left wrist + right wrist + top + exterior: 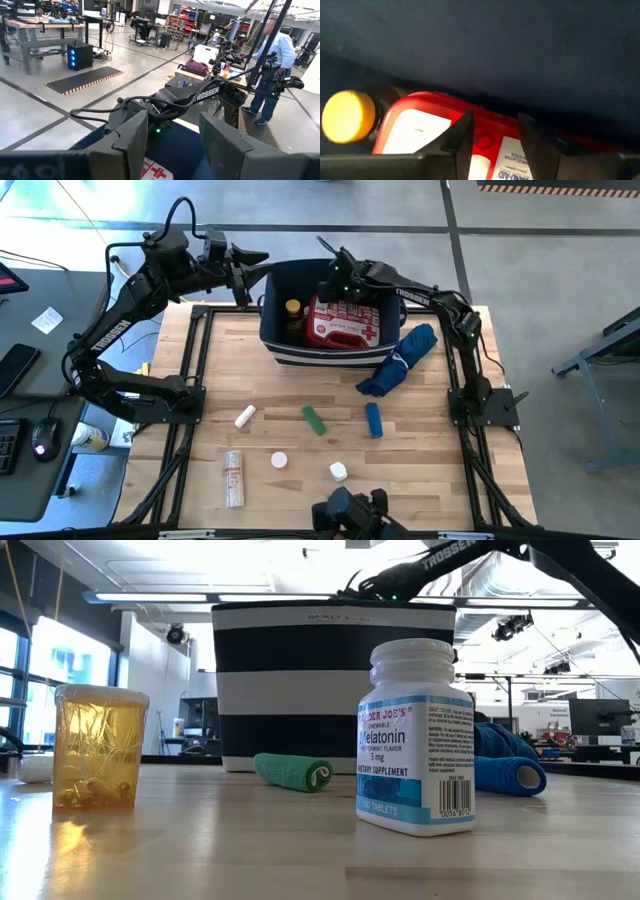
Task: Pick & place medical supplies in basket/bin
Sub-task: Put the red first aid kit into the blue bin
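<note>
Pouch in bin, directly under open right gripper.

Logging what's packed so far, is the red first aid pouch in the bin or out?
In. The red first aid pouch lies inside the navy bin, beside the yellow-capped bottle.

One navy-blue bin is seen on the desk, and two supplies are counted inside it: one red-and-white first aid pouch and one amber yellow-capped bottle. Six supplies are counted loose on the desk: one green roll, one blue roll, one white tube, one printed tube, one small white bottle and one amber white-capped bottle. One royal-blue fabric bundle is also counted beside the bin.
</note>
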